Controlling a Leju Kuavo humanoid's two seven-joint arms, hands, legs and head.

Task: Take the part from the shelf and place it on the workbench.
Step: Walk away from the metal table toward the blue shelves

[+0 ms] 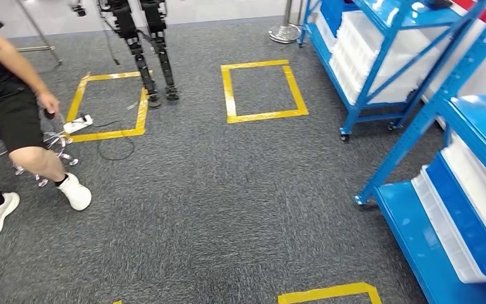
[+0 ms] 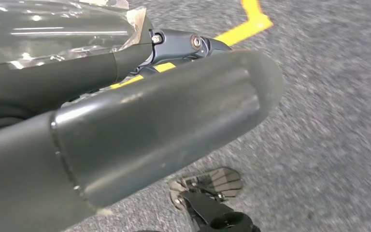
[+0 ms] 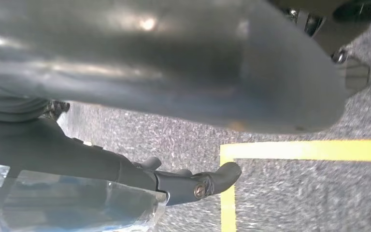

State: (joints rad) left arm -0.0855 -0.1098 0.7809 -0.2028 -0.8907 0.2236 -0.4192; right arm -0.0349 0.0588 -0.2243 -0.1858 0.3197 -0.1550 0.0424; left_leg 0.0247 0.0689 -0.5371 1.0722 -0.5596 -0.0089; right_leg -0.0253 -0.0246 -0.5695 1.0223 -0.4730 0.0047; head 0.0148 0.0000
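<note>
A clear-plastic-wrapped part (image 2: 53,34) lies against the dark fingers, above grey carpet.

Head looks down; wrists skim same carpet (image 1: 228,209).

Here we see our left hand (image 2: 140,125) up close. Its thick grey thumb (image 2: 174,121) takes up much of the picture. A darker finger (image 2: 183,46) lies past it, with a small round screw near its tip. Something clear and shiny, like plastic wrap (image 2: 58,29), lies against the hand; we cannot tell what it is. Beyond the hand is grey carpet (image 2: 328,125) with a stripe of yellow tape (image 2: 244,29) on it. The carpet looks blurry.
</note>
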